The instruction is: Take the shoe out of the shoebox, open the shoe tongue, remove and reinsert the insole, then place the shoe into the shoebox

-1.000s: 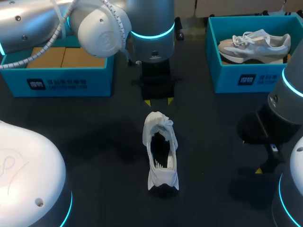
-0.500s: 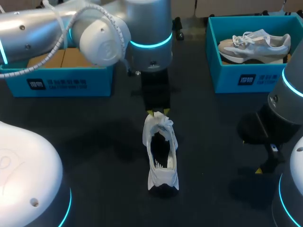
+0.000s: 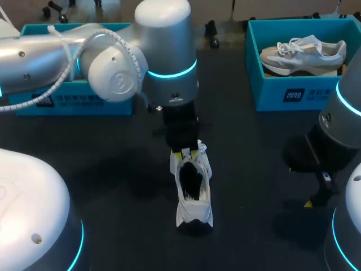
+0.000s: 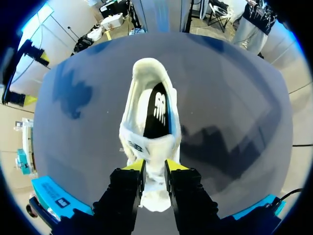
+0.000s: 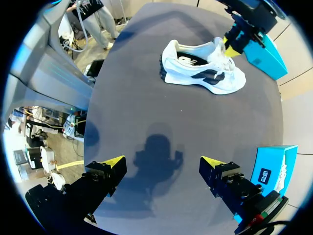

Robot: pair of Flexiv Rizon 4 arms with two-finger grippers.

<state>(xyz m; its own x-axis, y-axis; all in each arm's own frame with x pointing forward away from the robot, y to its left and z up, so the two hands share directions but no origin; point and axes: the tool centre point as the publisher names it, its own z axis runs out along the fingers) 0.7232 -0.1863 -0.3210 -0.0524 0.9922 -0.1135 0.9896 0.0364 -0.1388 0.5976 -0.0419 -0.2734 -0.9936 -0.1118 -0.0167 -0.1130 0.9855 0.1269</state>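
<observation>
Grips the tongue [image 4: 149, 147] at the near end of the shoe [image 4: 145, 93] with the left fingers [image 4: 133, 166] — long way straight ahead, heel farthest. Holds the right fingers [image 5: 110, 163] wide open — empty, well apart.

Dark table [image 3: 118, 169], boxed spare sneaker [image 3: 304, 53]

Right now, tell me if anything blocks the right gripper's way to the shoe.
Nothing visible does. Only bare table lies between the open right gripper and the shoe. The left gripper holds the tongue from beyond the shoe, off that path.
</observation>
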